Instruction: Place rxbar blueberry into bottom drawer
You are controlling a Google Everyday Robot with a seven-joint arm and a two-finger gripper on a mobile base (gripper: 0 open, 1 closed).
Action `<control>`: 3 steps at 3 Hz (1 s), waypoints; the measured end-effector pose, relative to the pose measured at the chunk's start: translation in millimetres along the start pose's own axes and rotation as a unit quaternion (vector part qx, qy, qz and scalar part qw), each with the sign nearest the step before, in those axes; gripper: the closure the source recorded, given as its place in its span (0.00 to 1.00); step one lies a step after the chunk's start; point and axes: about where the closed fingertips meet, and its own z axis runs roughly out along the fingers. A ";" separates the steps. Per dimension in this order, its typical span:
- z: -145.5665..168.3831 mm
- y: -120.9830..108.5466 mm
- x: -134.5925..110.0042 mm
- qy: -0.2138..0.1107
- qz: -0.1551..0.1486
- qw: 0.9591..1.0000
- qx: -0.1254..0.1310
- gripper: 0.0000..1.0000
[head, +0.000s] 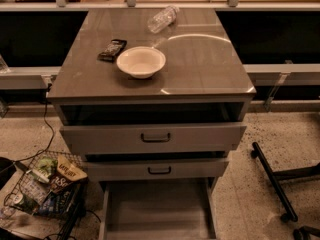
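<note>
The rxbar blueberry (111,49), a small flat bar in a dark wrapper with pale lettering, lies on the grey cabinet top (200,69), just left of a white bowl (141,61). The bottom drawer (157,211) is pulled out wide at the foot of the cabinet, and its plain grey inside holds nothing. The gripper is not in view, and no part of the arm shows.
A clear plastic bottle (162,19) lies on its side at the back of the cabinet top. The two upper drawers (155,137) stand slightly pulled out. A wire basket of snack packs (45,186) sits on the floor at left. Black chair legs (272,179) lie at right.
</note>
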 end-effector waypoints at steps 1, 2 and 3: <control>0.5 -9.5 44.6 -0.001 -0.031 0.999 0.010 1.00; 28.5 -54.6 70.9 -0.020 -0.089 0.991 0.099 1.00; 48.4 -50.8 97.6 -0.013 -0.137 0.982 0.130 1.00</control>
